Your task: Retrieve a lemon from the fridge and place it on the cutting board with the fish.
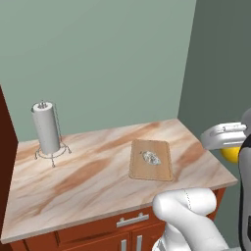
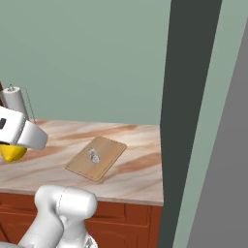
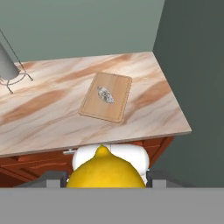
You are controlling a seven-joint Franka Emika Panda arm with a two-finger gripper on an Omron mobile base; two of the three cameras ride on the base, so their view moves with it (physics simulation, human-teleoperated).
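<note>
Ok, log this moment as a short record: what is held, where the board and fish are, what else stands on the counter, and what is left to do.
held: lemon between the fingers of the end effector
end effector position: in front of the counter, off its front edge, not yet over the board
cutting board: flat on the counter, toward its right end
fish: lying near the board's middle
also on counter: paper towel roll on a wire stand, far left
remaining: carry the lemon over the board and set it beside the fish

Flat, even rendered light, sharp throughout, with no glare.
</note>
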